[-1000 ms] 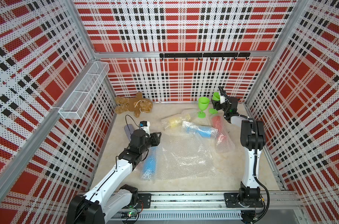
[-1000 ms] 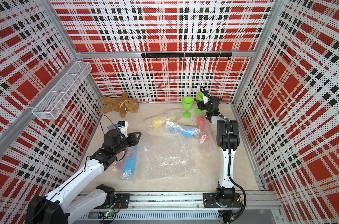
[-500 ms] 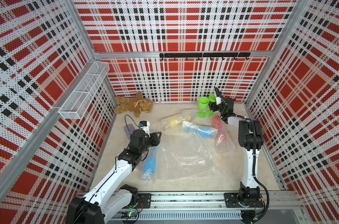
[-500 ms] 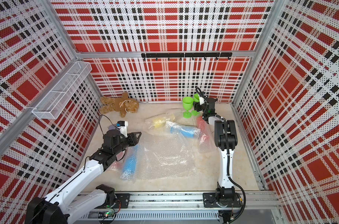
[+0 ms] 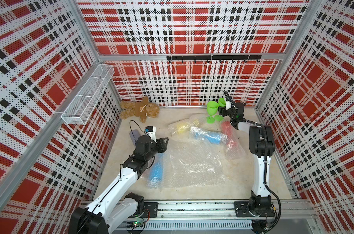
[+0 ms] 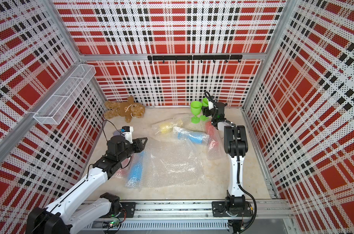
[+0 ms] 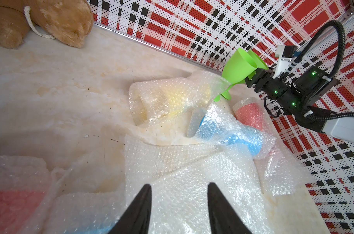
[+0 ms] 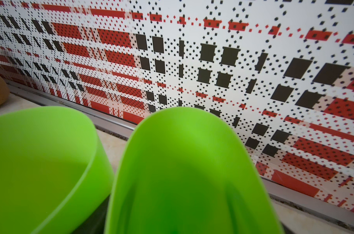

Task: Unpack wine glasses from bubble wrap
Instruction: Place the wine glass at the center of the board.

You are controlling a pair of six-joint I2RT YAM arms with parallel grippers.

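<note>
At the back right stands a bare green wine glass (image 5: 212,108) (image 8: 40,162). My right gripper (image 5: 222,110) is shut on the bowl of a second green wine glass (image 5: 221,102) (image 8: 192,172), held upright right beside the first; the bowl hides the jaws in the right wrist view. Yellow (image 5: 182,127), blue (image 5: 211,137) and red (image 5: 227,131) wine glasses lie in bubble wrap mid-table. Another wrapped blue one (image 5: 156,172) lies by my left arm. My left gripper (image 5: 165,142) (image 7: 180,184) hangs open over a loose bubble wrap sheet (image 5: 192,162), holding nothing.
A brown teddy bear (image 5: 140,109) lies at the back left. A grey oblong case (image 5: 133,135) sits behind my left wrist. A wire basket (image 5: 89,95) hangs on the left wall and a hook rail (image 5: 212,57) on the back wall. Plaid walls close three sides.
My right gripper has carried the second green wine glass slightly leftward, to just beside the standing one. The left arm has barely moved.
</note>
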